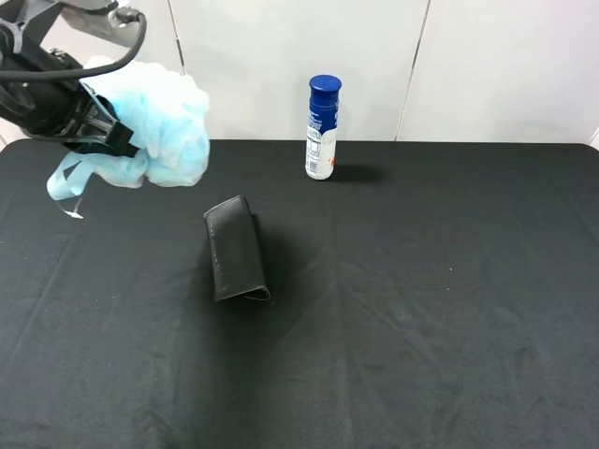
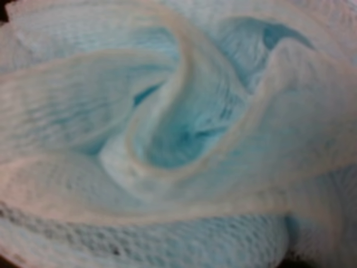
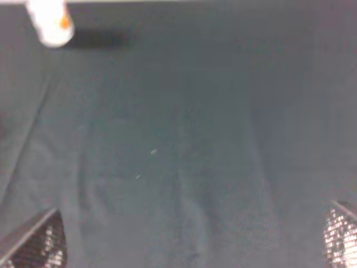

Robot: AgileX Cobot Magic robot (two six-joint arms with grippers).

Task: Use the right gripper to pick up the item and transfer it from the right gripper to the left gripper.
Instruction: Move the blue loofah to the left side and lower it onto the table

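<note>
The loofah (image 1: pixel 164 117) is clenched by the part-hidden left gripper (image 1: pixel 105 133) over the far-left corner; the right gripper (image 3: pixel 192 223) is spread, empty; the bottle (image 1: pixel 323 131) print is unreadable.

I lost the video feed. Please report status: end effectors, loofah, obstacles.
Left end effector shut on loofah, held above table. Right end effector open, empty, over bare table. Black case, bottle on table, not touching loofah.

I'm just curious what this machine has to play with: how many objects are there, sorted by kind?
Bath loofah, light blue and white, held by the left gripper: 1
Black folded case: 1
Blue-capped bottle: 1
Total: 3
</note>
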